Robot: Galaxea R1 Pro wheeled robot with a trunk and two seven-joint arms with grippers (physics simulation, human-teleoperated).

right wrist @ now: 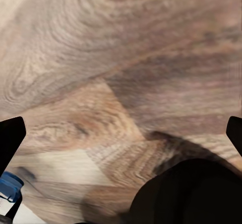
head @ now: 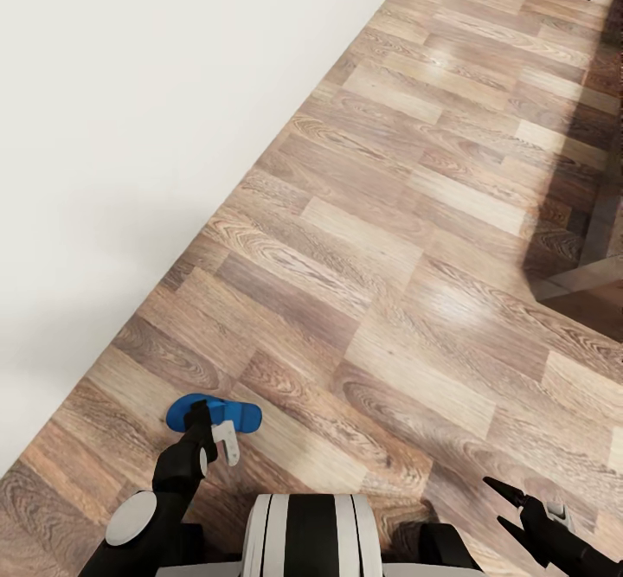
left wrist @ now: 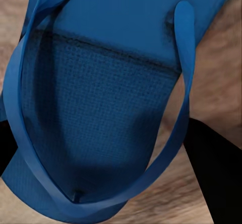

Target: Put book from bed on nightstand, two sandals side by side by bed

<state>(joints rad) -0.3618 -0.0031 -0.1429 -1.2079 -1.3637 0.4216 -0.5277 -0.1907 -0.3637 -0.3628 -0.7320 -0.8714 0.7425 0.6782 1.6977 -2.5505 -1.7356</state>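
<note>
Wood floor (head: 415, 240) beside a white wall (head: 130, 127) — your left pincer (head: 208, 434) straddles a sandal (head: 214, 413), grip uncertain; right pincer (head: 506, 508) hangs wide.

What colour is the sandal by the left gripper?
Bright blue, straps included; the sandal shows best in the left wrist view.

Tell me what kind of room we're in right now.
Likely a bedroom or similar home room, though no bed shows. Evidence: light brown wood-plank floor, plain white wall, and a bright blue flip-flop sandal under the left gripper.
</note>
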